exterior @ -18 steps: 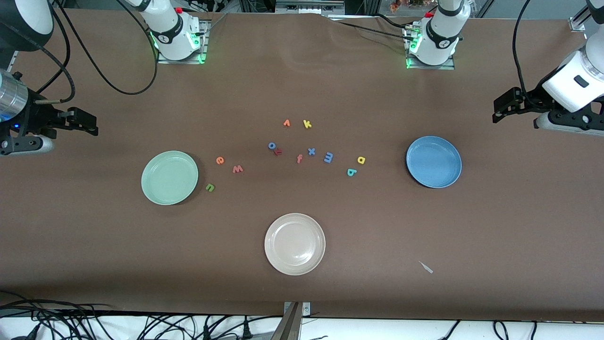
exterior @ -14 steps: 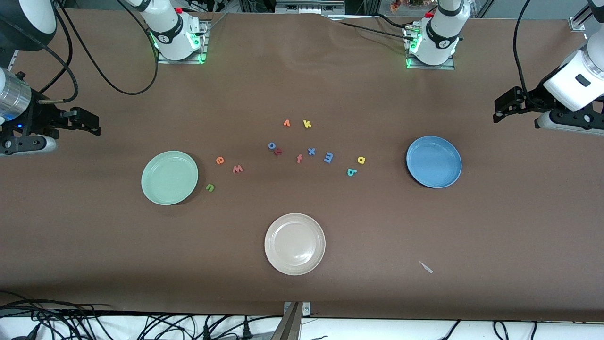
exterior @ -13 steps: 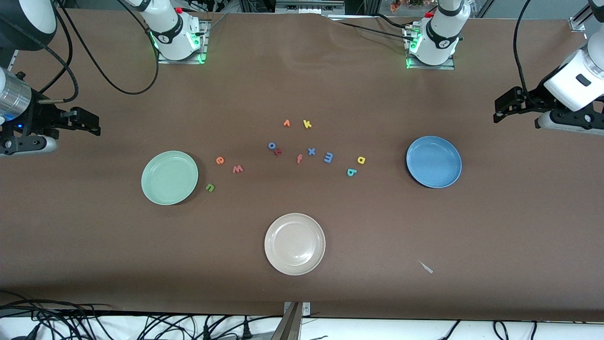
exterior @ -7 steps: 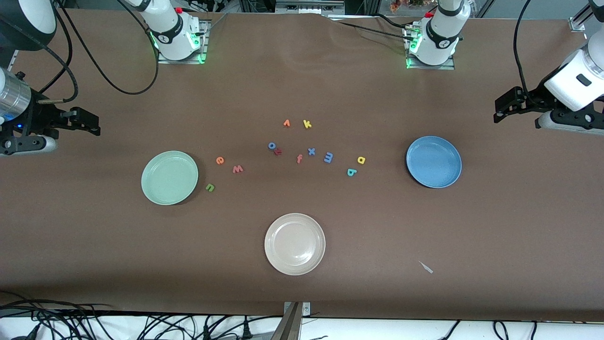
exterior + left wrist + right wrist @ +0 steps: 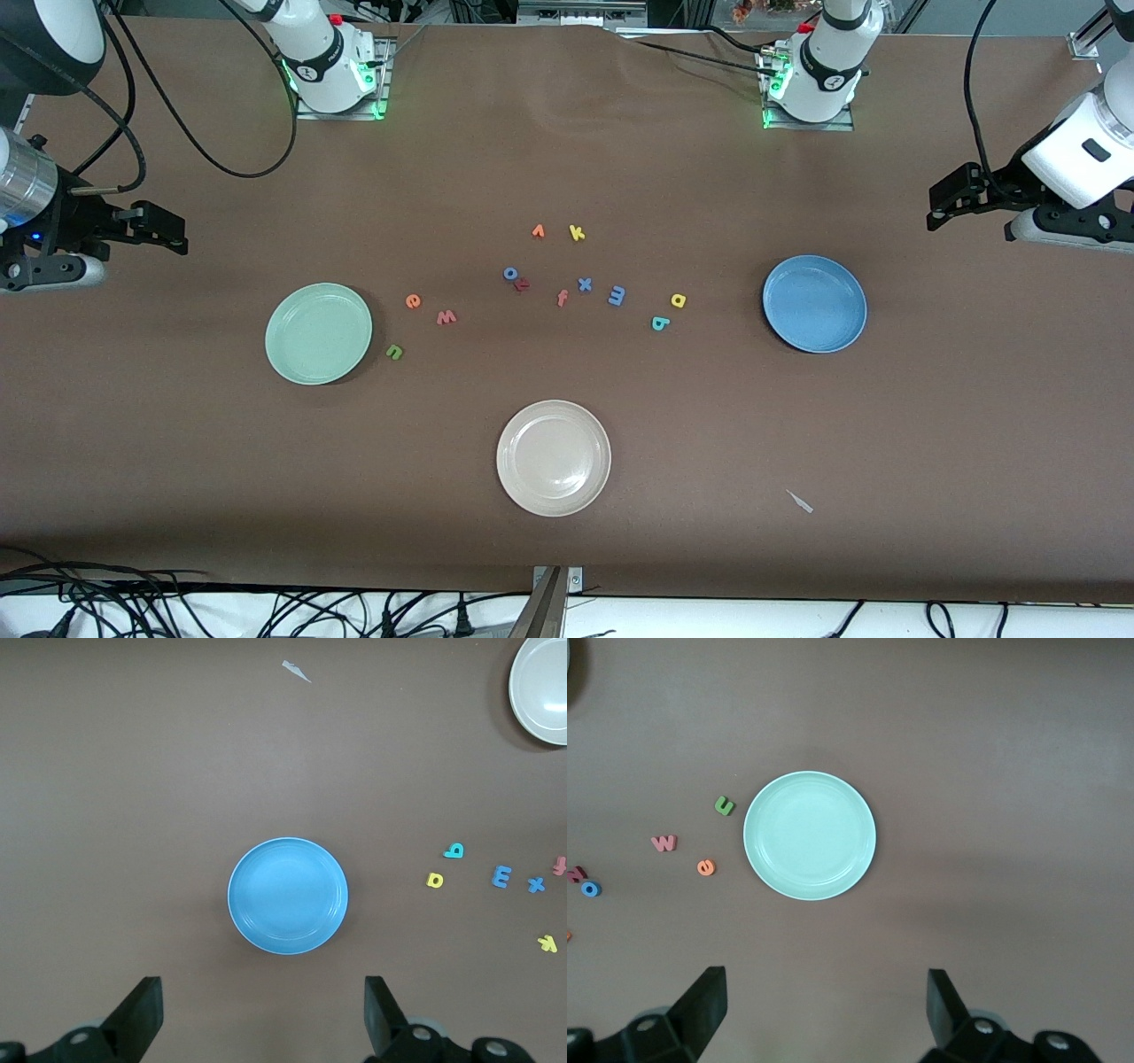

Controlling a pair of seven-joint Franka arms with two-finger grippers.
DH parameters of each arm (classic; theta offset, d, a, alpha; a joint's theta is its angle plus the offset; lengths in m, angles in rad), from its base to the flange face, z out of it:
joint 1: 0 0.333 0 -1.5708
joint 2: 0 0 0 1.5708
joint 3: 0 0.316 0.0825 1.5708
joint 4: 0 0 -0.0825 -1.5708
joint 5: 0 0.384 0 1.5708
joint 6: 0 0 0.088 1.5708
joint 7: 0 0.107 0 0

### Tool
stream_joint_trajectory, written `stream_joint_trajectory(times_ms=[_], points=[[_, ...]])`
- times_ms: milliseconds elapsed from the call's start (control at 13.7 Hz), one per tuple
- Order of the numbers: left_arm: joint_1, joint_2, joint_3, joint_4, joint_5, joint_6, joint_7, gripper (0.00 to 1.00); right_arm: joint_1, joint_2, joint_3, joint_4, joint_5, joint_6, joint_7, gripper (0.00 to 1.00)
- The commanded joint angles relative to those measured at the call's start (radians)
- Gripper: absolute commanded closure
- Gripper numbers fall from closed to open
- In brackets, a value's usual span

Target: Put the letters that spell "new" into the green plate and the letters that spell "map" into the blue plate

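Observation:
The green plate [image 5: 319, 333] [image 5: 810, 835] lies toward the right arm's end, with the green n [image 5: 394, 352], orange e [image 5: 413, 301] and salmon w [image 5: 446, 317] beside it on the table. The blue plate [image 5: 815, 303] [image 5: 288, 895] lies toward the left arm's end, beside the yellow a [image 5: 678, 300], teal p [image 5: 659, 323] and light-blue m [image 5: 617, 295]. Both plates hold nothing. My right gripper [image 5: 168, 232] [image 5: 826, 1010] hangs open and empty above the table by the green plate. High by the blue plate, my left gripper [image 5: 941, 202] [image 5: 263, 1014] is open and empty too.
A cream-white plate [image 5: 554, 457] sits nearer the front camera, mid-table. Other loose letters lie in the middle: orange v [image 5: 538, 231], yellow k [image 5: 577, 233], blue o [image 5: 511, 273], red f [image 5: 562, 298], blue x [image 5: 585, 284]. A small pale scrap [image 5: 800, 501] lies near the front edge.
Both arms shifted very slightly at the start and have since held still. No letter or plate has moved.

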Motion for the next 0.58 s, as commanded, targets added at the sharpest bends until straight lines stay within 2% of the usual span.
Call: stream_joint_trajectory(times_ms=[0,510], points=[[-0.006,0.012,0.003,0.027,0.029,-0.019,-0.008,0.00,-0.006,0.006,0.003,0.023,0.001,-0.007,0.010,0.00],[-0.006,0.013,0.003,0.027,0.031,-0.014,-0.008,0.00,0.000,0.008,0.005,0.024,0.001,-0.007,0.013,0.00]])
